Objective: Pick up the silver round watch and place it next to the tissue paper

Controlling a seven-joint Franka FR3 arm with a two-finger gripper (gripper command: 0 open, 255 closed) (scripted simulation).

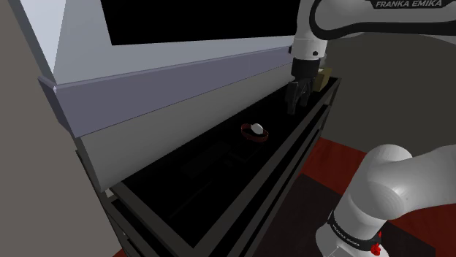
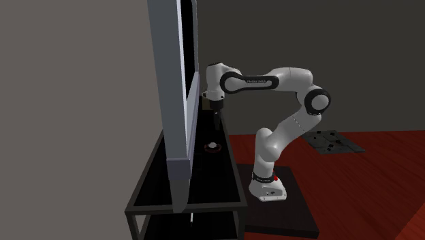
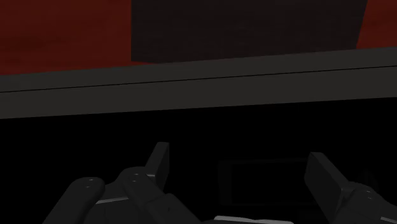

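Black two-finger gripper (image 3: 238, 165) stood released, empty | silver round watch (image 1: 255, 130) lay at its eight o'clock, shoulder view, apart

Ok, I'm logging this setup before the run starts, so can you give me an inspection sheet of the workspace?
Surface: black console top, with a large grey-framed screen standing on it.
Job's things: watch lying on the top, untouched; tan tissue box at the far end.
Clutter: nothing seen.
End effector: open, empty, close by the tissue box, apart from the watch.
Cables: nothing seen.
Surroundings: dark red floor, grey wall.
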